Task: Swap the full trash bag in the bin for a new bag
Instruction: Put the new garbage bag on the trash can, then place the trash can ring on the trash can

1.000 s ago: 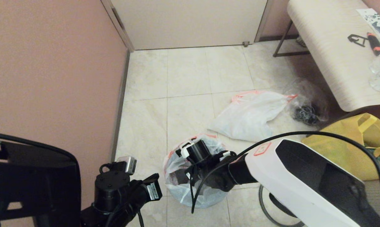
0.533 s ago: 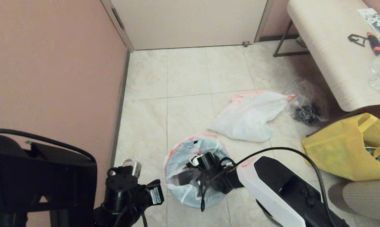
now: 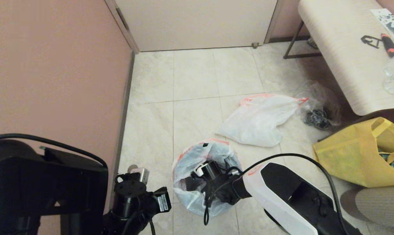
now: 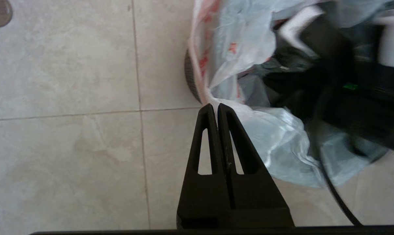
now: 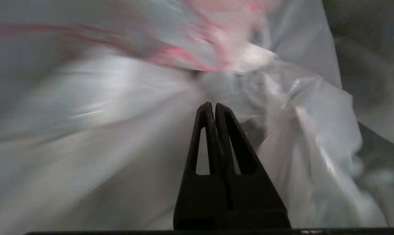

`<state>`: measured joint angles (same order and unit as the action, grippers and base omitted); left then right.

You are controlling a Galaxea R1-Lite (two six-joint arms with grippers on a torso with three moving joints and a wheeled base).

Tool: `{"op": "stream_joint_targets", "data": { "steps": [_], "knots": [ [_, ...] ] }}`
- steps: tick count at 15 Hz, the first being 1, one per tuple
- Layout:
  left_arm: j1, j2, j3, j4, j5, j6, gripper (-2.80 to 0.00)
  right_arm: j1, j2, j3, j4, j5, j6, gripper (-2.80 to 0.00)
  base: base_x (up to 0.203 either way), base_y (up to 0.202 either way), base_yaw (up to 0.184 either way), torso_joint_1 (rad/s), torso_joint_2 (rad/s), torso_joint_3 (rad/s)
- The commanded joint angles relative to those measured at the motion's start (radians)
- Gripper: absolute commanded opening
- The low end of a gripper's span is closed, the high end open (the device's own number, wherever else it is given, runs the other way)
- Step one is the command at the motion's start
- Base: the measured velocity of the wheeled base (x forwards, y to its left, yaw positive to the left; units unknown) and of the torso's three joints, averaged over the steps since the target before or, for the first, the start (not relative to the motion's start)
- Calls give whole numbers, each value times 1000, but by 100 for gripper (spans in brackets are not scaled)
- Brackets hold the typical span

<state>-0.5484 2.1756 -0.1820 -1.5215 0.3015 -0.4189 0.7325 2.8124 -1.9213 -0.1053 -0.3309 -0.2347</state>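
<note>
Right pincer (image 5: 213, 105), closed and empty, pokes inside the new bag (image 3: 197, 156) lining the bin (image 4: 188, 76); left pincer (image 4: 215, 106), closed, pinches its rim.

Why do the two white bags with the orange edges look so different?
The new bag stands open around the bin, with bold red print; the full trash bag lies slumped on the floor, sides mostly plain. The right pincer is inside the new bag; nothing touches the full trash bag. Both are thin white plastic.
</note>
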Motion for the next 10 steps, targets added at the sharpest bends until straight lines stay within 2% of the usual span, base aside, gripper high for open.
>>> {"op": "stream_joint_targets", "data": {
  "steps": [1,4,6,8,10],
  "knots": [
    [11,12,-2,-9,2,-3,-280,26,-134,81,-2,-1,23,-280,0,0,0,0,0,0],
    [16,12,-2,-9,2,-1,-280,59,-399,298,-6,23,113,-280,0,0,0,0,0,0],
    [19,29,-5,-9,2,-1,-280,54,-592,465,-15,37,189,-280,0,0,0,0,0,0],
    [58,55,-38,-9,0,-2,-280,-17,-744,691,-22,45,245,-280,0,0,0,0,0,0],
    [98,82,-78,-9,-59,0,-280,-196,-822,877,-53,57,274,-280,0,0,0,0,0,0]
  ]
}}
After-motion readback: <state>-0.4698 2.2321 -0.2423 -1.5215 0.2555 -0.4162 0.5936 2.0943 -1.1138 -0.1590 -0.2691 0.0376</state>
